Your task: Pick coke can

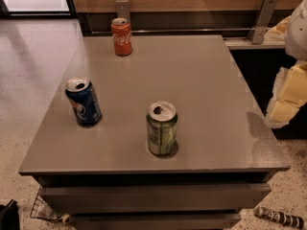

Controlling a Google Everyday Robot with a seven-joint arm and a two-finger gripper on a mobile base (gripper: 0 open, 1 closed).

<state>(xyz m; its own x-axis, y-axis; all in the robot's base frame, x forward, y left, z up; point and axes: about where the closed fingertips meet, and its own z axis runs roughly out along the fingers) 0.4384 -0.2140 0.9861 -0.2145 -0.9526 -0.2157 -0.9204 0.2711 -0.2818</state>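
Note:
The coke can [122, 36] is red-orange with white script and a silver top. It stands upright left of centre on the grey table [201, 80], near the back edge. My gripper [286, 99] shows as pale yellow and white parts at the right edge of the view, beyond the table's right side and far from the coke can. It holds nothing that I can see.
A dark blue can [83, 101] stands upright at the table's left. A green can [161, 128] stands upright near the front middle. A wood-panelled wall with metal brackets runs behind the table. A wire basket [45, 210] and a striped object [280, 217] lie on the floor.

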